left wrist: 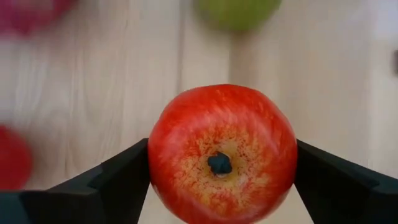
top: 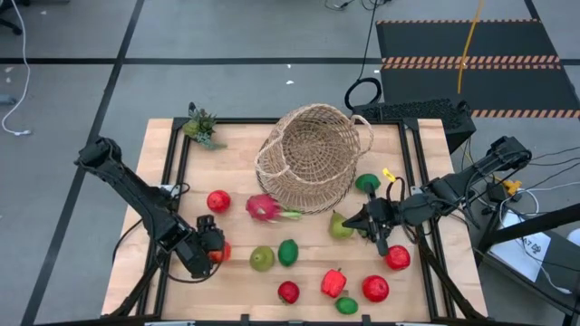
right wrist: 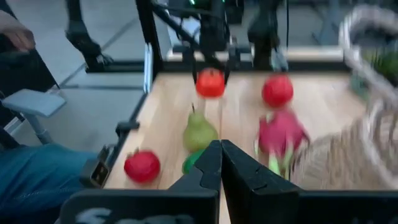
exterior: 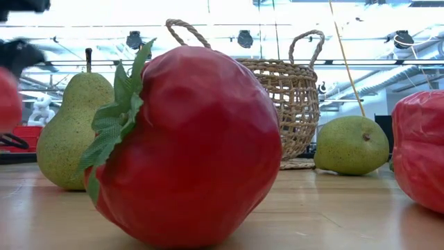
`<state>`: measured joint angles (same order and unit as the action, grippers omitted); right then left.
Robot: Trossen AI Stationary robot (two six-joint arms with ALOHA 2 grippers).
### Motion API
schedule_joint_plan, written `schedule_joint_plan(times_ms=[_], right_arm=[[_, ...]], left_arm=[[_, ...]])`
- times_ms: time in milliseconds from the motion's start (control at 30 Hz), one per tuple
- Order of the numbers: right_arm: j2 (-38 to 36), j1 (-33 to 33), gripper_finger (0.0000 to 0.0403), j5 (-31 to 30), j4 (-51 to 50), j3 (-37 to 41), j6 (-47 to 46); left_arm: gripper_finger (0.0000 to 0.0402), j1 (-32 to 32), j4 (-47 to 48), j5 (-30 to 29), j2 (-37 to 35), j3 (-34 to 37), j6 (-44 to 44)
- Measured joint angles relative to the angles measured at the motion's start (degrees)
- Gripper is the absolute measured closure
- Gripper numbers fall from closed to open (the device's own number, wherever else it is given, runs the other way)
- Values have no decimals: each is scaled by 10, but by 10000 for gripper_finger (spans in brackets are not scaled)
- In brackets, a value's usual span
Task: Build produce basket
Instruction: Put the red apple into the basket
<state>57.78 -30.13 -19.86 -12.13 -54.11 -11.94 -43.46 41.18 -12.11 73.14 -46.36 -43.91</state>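
Note:
The tan wicker basket [top: 313, 158] stands upright at the table's far middle, also seen in the low view [exterior: 288, 97]. Produce lies scattered on the near half: dragonfruit [top: 263, 207], pears [top: 262, 258] [top: 340, 226], lime [top: 288, 252], red pepper [top: 333, 282] and several red fruits. My left gripper [top: 216, 249] [left wrist: 222, 155] is at the near left, shut on a red apple [left wrist: 222, 149]. My right gripper [top: 365, 220] [right wrist: 221, 146] is shut, beside the right pear, and I see no touch. My left gripper pinches the red apple between its two fingers [left wrist: 124, 177], one on each side of its widest part [left wrist: 155, 149]. The blossom end [left wrist: 219, 163] faces the wrist camera. The fingers come from above. In the low view the apple [exterior: 7, 101] hangs clear of the table.
A small green spiky plant [top: 201, 125] stands at the far left corner. A green fruit [top: 367, 183] lies by the basket's right side. Red fruits [top: 397, 258] [top: 375, 288] crowd the near right. In the right wrist view a person's leg [right wrist: 37, 180] is beside the table.

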Motion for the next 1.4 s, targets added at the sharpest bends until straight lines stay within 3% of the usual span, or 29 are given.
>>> schedule_joint_plan(times_ms=[500, 800, 1033, 1400], right_arm=[[60, 0, 403, -28, 206, 0, 222], [108, 0, 397, -31, 301, 0, 318], [149, -7, 334, -120, 340, 0, 411], [205, -32, 220, -161, 478, 0, 578]], left_arm=[[47, 40, -28, -155, 0, -193, 263], [46, 67, -145, -195, 0, -218, 433], [46, 98, -238, -195, 0, -218, 478], [46, 124, -329, -194, 0, -218, 476]])
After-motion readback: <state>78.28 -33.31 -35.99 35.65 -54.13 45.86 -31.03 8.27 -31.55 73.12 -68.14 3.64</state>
